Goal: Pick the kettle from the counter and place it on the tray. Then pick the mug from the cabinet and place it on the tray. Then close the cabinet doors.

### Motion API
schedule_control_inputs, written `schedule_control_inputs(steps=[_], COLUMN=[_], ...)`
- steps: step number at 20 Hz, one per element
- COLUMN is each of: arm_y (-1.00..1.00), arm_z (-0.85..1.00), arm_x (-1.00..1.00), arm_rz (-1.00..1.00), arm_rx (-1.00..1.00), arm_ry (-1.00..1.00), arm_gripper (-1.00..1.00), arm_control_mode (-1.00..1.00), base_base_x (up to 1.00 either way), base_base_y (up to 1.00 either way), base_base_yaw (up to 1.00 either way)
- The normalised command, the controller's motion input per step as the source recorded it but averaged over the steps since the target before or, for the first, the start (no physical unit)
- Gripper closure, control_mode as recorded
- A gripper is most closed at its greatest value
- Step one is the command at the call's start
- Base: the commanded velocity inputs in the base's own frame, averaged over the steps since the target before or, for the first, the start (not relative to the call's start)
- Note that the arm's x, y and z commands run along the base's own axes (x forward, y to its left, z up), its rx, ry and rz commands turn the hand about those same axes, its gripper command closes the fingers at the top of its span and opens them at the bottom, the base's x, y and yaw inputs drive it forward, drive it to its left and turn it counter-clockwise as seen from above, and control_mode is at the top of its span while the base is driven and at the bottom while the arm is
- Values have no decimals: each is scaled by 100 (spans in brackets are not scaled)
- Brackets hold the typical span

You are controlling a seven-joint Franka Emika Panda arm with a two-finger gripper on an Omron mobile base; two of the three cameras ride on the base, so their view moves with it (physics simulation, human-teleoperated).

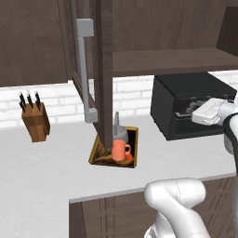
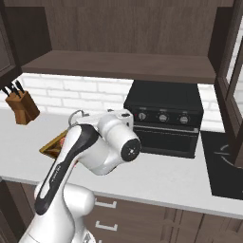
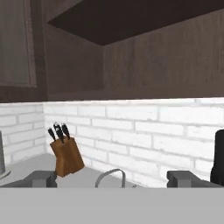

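Note:
The tray lies on the counter below the cabinet. On it stand the grey kettle and, in front of it, the orange mug. The left cabinet door stands open, edge-on over the tray, with its grey bar handle facing left. The right cabinet door is open too. My gripper hovers in front of the black oven, well right of the tray. In the hand view the gripper is open, and the kettle's arched handle shows beyond it.
A black oven sits on the counter to the right of the tray. A wooden knife block stands at the back left against the white brick wall. A dark cooktop lies at the far right.

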Motion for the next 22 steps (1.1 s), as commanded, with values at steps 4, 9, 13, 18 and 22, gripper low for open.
schedule_control_inputs(steps=[4, 9, 13, 18, 22], arm_y=[-63, -86, -92, -96, -79], arm_z=[0, 17, 14, 10, 1], arm_x=[-29, -7, 0, -14, -61], arm_rz=[0, 0, 0, -2, -13], arm_rx=[6, 5, 5, 8, 7], arm_ry=[-8, -3, 0, -1, -10], arm_gripper=[-100, -100, -100, -100, -100], arm_control_mode=[-100, -100, -100, -100, -100], base_base_x=[0, 0, 0, 0, 0], base_base_y=[0, 0, 0, 0, 0], base_base_yaw=[0, 0, 0, 0, 0])
